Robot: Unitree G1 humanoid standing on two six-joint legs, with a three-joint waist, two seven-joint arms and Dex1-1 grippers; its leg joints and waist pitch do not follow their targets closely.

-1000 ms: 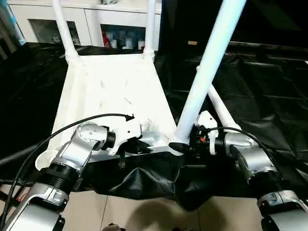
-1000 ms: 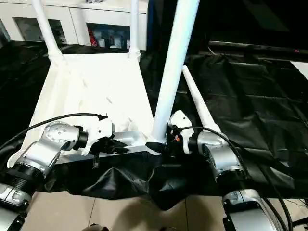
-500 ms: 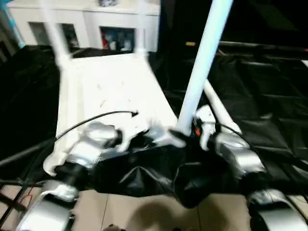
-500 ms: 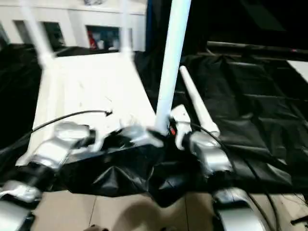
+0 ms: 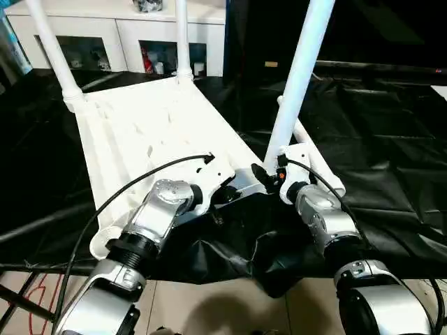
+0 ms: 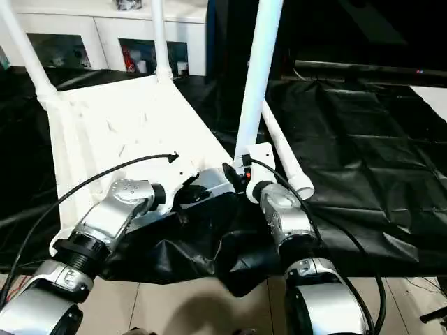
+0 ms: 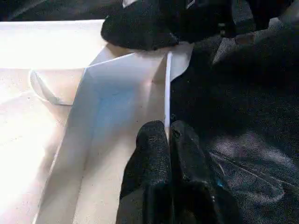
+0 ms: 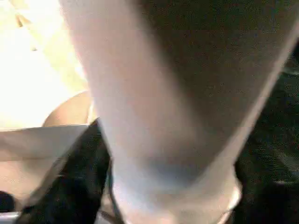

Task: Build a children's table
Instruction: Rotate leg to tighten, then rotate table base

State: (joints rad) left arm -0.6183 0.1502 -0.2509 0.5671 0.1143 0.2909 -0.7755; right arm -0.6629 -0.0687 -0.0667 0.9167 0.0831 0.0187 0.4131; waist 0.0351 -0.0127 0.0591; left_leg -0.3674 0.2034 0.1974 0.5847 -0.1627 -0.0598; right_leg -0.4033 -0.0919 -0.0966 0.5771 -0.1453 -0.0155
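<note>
Inverted white table top (image 5: 150, 132) on black sheeting (image 5: 391, 132); two legs (image 5: 50, 49) upright at its far corners, a third leg (image 5: 299, 77) at its near corner beside the right gripper (image 5: 265, 178).

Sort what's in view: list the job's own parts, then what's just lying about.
Job:
- upside-down white tabletop
- two fitted far legs
- third leg, upright in right pincer
- loose leg on sheet
- left pincer, clamped on the rim

Lying about:
- black sheet
- white cabinet

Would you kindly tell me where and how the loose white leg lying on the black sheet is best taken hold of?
Grip the loose leg mid-length, coming from above, fingers across the tube. It lies flat on the black sheet, beside the right tool, so the round sides are exposed; the near end sits close to that arm.
</note>
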